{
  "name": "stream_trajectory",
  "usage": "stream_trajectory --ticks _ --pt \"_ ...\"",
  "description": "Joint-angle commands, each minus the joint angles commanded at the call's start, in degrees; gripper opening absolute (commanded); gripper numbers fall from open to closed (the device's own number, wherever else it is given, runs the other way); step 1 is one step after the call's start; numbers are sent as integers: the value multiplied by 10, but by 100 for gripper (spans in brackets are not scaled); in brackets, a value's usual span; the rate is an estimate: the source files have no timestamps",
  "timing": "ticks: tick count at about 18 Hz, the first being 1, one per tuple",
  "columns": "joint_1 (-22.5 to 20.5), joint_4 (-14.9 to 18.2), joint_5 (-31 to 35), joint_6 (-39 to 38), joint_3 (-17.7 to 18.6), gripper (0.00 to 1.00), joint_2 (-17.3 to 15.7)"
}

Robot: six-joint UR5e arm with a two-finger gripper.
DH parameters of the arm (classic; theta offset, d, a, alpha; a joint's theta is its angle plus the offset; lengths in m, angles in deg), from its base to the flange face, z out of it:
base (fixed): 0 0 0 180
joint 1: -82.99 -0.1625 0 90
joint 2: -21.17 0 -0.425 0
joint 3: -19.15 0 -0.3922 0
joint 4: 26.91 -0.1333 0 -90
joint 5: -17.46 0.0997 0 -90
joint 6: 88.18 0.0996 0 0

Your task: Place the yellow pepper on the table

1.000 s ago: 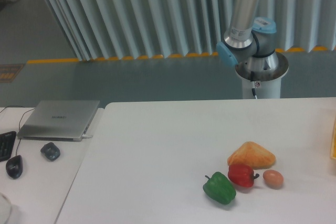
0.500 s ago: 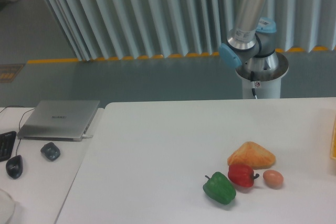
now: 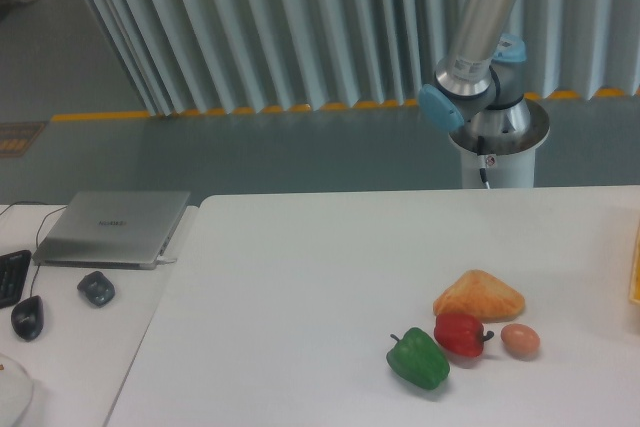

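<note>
The yellow pepper is out of view. The white table (image 3: 300, 287) fills the lower part of the camera view. Only the arm's base and lower links (image 3: 480, 57) show, behind the table's far edge at the upper right. The gripper itself is outside the frame.
Near the table's front right lie a green pepper (image 3: 419, 358), a red pepper (image 3: 460, 334), an orange-yellow wedge (image 3: 479, 296) and a small tan ball (image 3: 520, 340). A yellow edge (image 3: 635, 277) shows at the far right. A side desk at left holds a laptop (image 3: 112, 227) and two mice (image 3: 96, 288).
The arm's upright link has swung a little to the right and leans more. Nothing on the table has moved.
</note>
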Motion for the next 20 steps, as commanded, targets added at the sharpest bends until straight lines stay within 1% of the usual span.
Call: stream_trajectory --ticks 11,13,20 --pt "-17 -3 1 -9 -7 100 30" --pt "-18 -8 1 -9 -8 100 37" --pt "-30 -11 2 -8 -12 100 50"
